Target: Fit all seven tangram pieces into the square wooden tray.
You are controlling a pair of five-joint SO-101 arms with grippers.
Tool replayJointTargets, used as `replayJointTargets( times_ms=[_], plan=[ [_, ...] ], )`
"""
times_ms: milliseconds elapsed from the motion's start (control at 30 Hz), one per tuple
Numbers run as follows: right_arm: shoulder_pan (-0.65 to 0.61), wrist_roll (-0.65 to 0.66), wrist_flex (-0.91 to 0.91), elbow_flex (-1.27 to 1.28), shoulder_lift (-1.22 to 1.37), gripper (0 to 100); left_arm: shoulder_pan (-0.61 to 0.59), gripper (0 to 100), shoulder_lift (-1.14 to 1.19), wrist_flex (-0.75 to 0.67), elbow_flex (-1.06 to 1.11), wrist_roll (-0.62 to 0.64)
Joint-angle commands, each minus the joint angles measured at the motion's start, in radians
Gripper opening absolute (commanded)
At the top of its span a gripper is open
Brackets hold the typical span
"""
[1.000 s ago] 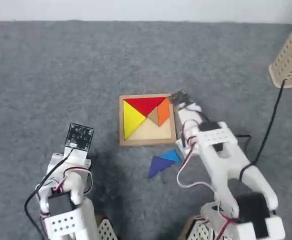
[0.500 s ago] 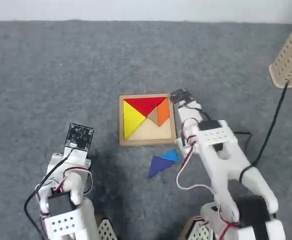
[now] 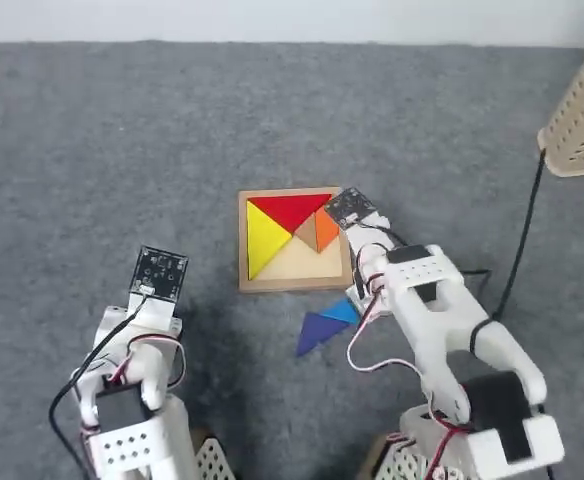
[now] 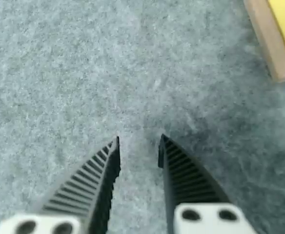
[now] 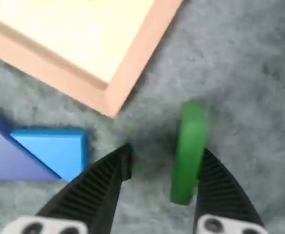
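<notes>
Right gripper (image 5: 164, 155): jaws apart, straddling the green piece (image 5: 188, 148), which stood on edge against 1 finger with a gap to the other. Just beyond the fingertips: a corner of the wooden tray (image 5: 132, 73), holding 4 pieces. Just outside the free finger: the light blue triangle (image 5: 54, 148), touching the dark blue triangle (image 5: 8, 163). Left gripper (image 4: 138, 146): jaws slightly apart over bare surface (image 4: 84, 58), well apart from the work.

Risks: closing on the edge-standing piece could tip or twist it out. The free finger could shove the light blue triangle. A low lift could catch the tray rim.
</notes>
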Motion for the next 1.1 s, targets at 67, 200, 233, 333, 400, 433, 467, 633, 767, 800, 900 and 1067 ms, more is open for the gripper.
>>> replayJointTargets(
  times_ms=[67, 200, 233, 333, 400, 433, 467, 633, 767, 800, 900, 1067],
  plan=[
    [-0.005, 0.012, 0.013, -0.035, 0.002, 20.5, -0.003, 12, -0.023, 0.003, -0.013, 0.008],
    [-0.004, 0.012, 0.019, -0.037, -0.001, 20.6, -0.003, 12, -0.023, 0.003, -0.013, 0.008],
    [-0.005, 0.012, 0.019, -0.037, -0.004, 20.8, -0.003, 12, -0.023, 0.003, -0.013, 0.008],
    [-0.007, 0.014, 0.045, -0.044, -0.061, 20.9, -0.003, 12, -0.023, 0.003, -0.013, 0.008],
    [-0.012, 0.014, 0.111, -0.078, -0.117, 20.9, -0.003, 12, -0.023, 0.003, -0.013, 0.008],
    [-0.013, 0.012, 0.153, -0.106, -0.139, 20.9, -0.003, 12, -0.023, 0.003, -0.013, 0.008],
    [-0.013, 0.011, 0.202, -0.138, -0.154, 20.9, -0.003, 12, -0.023, 0.003, -0.013, 0.008],
    [-0.013, -0.083, 0.398, -0.29, -0.165, 22.2, -0.003, 12, -0.023, 0.003, -0.013, 0.008],
    [-0.035, -0.123, 0.352, -0.311, -0.096, 29.9, -0.003, 12, -0.023, 0.003, -0.013, 0.008],
    [-0.045, -0.121, 0.331, -0.308, -0.064, 30.4, -0.003, 12, -0.023, 0.003, -0.013, 0.008],
    [-0.074, -0.101, 0.266, -0.298, 0.056, 30.3, -0.003, 12, -0.023, 0.003, -0.013, 0.008],
    [-0.042, -0.1, 0.209, -0.33, 0.223, 30.3, -0.003, 12, -0.023, 0.003, -0.013, 0.008]
  ],
)
